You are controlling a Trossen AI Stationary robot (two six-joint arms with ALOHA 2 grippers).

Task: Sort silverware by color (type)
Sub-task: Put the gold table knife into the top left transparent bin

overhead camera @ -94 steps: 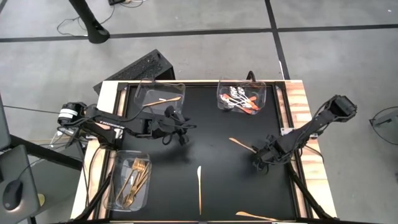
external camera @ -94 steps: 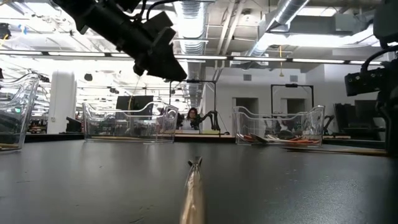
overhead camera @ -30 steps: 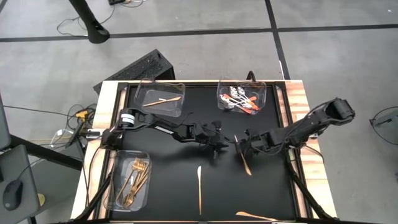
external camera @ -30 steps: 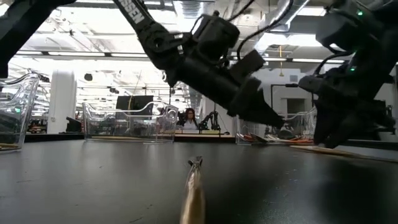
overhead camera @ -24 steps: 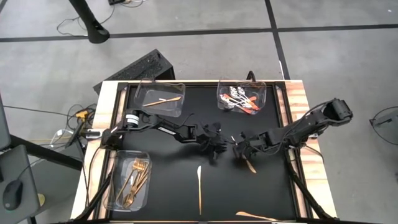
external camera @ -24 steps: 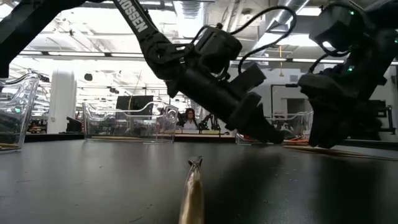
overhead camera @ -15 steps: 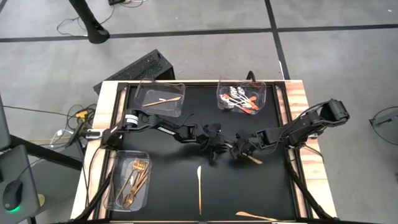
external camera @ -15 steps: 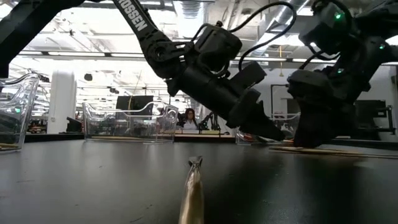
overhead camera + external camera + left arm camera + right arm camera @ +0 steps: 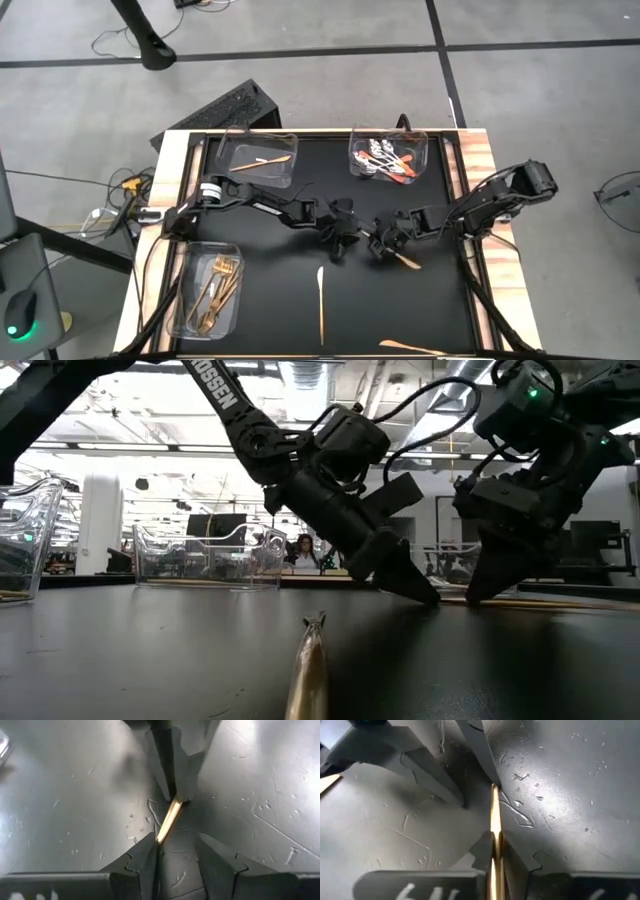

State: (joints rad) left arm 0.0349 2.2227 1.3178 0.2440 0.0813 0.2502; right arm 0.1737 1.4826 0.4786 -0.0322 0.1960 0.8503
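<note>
1. In the right wrist view we see the right gripper with its two dark fingers pressed onto a slim gold knife, so it is grasping this knife.
2. The free end of the knife reaches to the left gripper, whose fingers stand apart; the tip touches the inner side of one finger, but these fingers are not clenched on it.
3. In the high view both grippers meet in the middle of the black table, the left gripper just beside the right gripper, and the held knife points out to the front of the right one.
4. A second gold knife lies alone near the front edge, and a third one lies at the front right.
5. We see three clear plastic trays: one at the back left with one gold piece, one at the back right with silver spoons with orange-red handles, and one at the front left with gold forks.
</note>
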